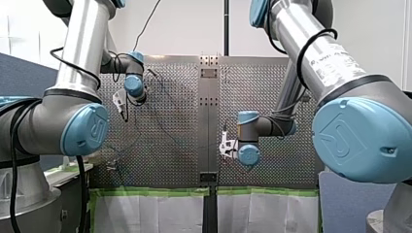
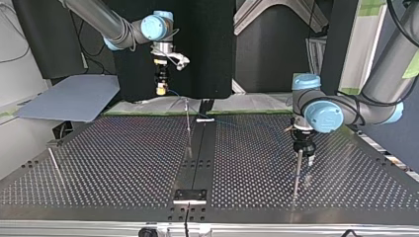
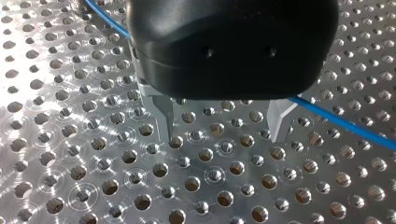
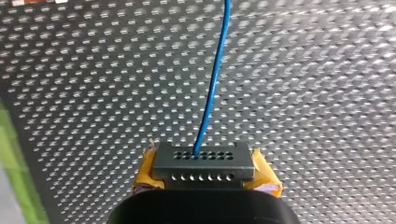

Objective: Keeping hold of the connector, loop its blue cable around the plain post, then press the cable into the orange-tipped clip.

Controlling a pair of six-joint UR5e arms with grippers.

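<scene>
A grey connector (image 4: 204, 164) sits between the yellow pads of my right gripper (image 4: 204, 170), which is shut on it. Its blue cable (image 4: 215, 79) runs away from the connector over the perforated plate. In the top view my right gripper (image 2: 160, 85) hangs high over the table's far edge. My left gripper (image 3: 223, 126) is open just above the plate, with nothing between its metal fingers (image 3: 166, 116). The blue cable (image 3: 345, 123) passes behind them. In the top view my left gripper (image 2: 302, 153) stands at the top of a thin metal post (image 2: 296, 177).
Another thin post (image 2: 188, 129) stands near the table's centre strip, and a third post (image 2: 53, 163) leans at the top view's left. A small white piece (image 2: 205, 119) lies at the far edge. A grey sheet (image 2: 74, 101) lies beyond the table.
</scene>
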